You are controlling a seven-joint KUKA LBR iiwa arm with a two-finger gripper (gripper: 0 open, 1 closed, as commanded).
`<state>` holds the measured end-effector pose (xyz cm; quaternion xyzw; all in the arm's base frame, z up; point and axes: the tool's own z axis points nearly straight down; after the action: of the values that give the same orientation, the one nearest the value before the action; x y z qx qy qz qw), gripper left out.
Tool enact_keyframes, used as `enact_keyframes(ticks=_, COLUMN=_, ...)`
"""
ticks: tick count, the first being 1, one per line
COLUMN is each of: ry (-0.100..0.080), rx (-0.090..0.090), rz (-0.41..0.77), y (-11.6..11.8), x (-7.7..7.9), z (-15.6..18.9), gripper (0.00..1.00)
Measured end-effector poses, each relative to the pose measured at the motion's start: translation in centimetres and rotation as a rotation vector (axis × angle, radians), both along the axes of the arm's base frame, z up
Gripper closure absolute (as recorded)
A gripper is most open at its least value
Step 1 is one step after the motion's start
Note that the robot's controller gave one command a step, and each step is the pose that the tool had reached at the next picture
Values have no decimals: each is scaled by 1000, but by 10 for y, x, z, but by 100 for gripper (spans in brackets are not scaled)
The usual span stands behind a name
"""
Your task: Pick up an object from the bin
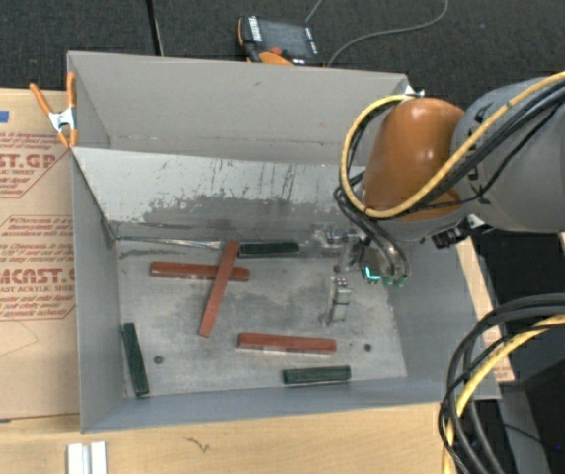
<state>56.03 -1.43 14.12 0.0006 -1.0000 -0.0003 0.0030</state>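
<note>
Camera view — end effector [339, 309] hangs just beside a red-brown bar [285, 343].

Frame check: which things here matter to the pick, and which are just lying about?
In play: gripper; bin; red-brown bar nearest the gripper, a possible target.
Lying about: crossed red-brown bars; dark green bars at back, front and left.

Robotics lab: cabled arm [520, 166] over a scuffed grey metal bin [243, 97].

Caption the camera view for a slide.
Hand inside the grey bin, near the red-brown bar at its front.
</note>
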Motion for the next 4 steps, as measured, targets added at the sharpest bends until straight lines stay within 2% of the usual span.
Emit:
enact_keyframes(ticks=1, ry=-7, rx=0, rz=160, y=-13, x=-73, z=-62, gripper=0)
enact_keyframes(ticks=2, ry=-5, rx=0, rz=-42, y=-27, x=-40, z=-71, gripper=0)
enact_keyframes(ticks=3, ry=-13, rx=0, rz=-40, y=-27, x=-38, z=-68, gripper=100)
enact_keyframes(ticks=4, ry=-9, rx=0, rz=-41, y=-27, x=-39, z=-70, gripper=0)
